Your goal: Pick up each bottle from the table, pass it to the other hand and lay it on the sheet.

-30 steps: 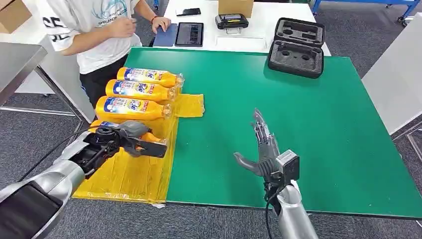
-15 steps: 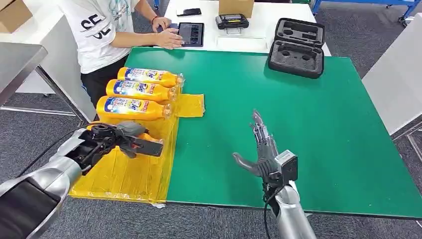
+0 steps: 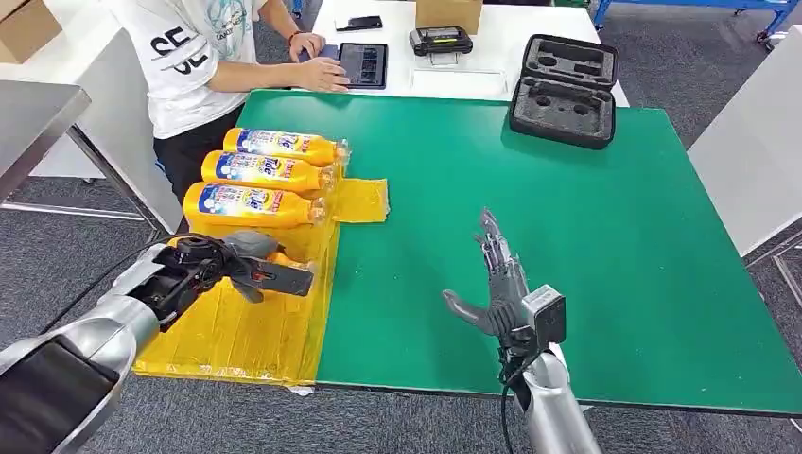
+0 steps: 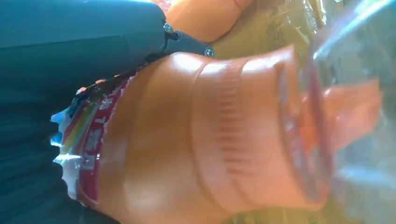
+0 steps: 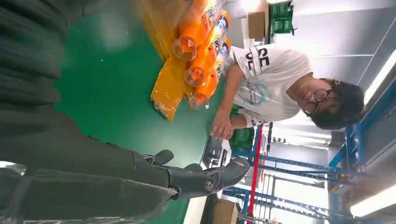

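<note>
Three orange bottles (image 3: 251,203) with blue labels lie side by side on the yellow sheet (image 3: 255,331) at the left edge of the green table (image 3: 586,246). A fourth orange bottle (image 4: 224,140) lies on the sheet nearest me, and my left hand (image 3: 241,265) holds it, thumb on one side and dark fingers along the other. My right hand (image 3: 496,279) hovers over the green table near its front edge, fingers spread and holding nothing. The right wrist view looks past that hand's fingers (image 5: 201,179) to the row of bottles (image 5: 201,46).
A person (image 3: 203,57) in a white shirt stands at the table's far left corner, one hand on a tablet (image 3: 360,64) on the white table behind. An open black foam case (image 3: 565,90) sits at the far edge of the green table.
My left hand with the bottle has shifted slightly toward me and to the left on the sheet. The person has reached to the tablet. My right hand has stayed put.
</note>
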